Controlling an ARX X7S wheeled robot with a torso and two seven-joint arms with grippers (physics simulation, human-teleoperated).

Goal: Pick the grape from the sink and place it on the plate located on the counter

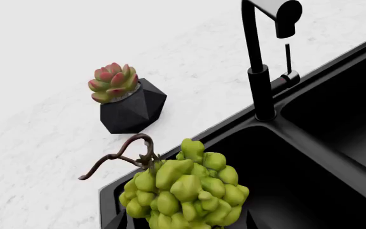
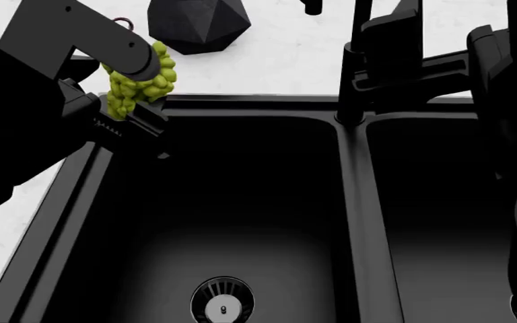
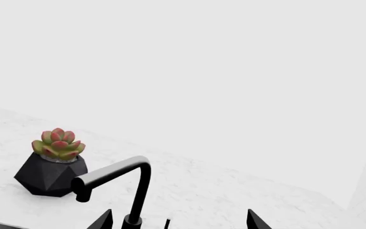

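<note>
A: Where is the grape (image 1: 184,193) at this moment?

B: It is up off the basin floor, gripped by the left gripper (image 2: 131,111). In the head view the yellow-green bunch sits between the dark fingers over the far left corner of the sink (image 2: 240,202), just at the rim where the black basin meets the counter (image 2: 277,60).

A: And the fingers themselves?

B: The left ones are wide apart around the bunch. In the left wrist view the grapes fill the lower middle, with the curly brown stem (image 1: 116,157) sticking out over the marble. The finger tips barely show there, at the bottom edge.

A: What about the right gripper (image 3: 177,222)?

B: Only two dark finger tips (image 3: 253,220) show at the bottom of the right wrist view, set well apart with nothing between them, so it stands wide. In the head view the right arm is a black mass at the right edge, above the right basin.

A: What else stands around?

B: A succulent in a faceted black pot (image 1: 132,110) sits on the counter behind the sink's left corner, near the grapes. The black faucet (image 1: 259,62) rises from the sink's back ledge at the divider between the basins. A round silver drain strainer (image 2: 221,303) lies in the left basin floor.
</note>
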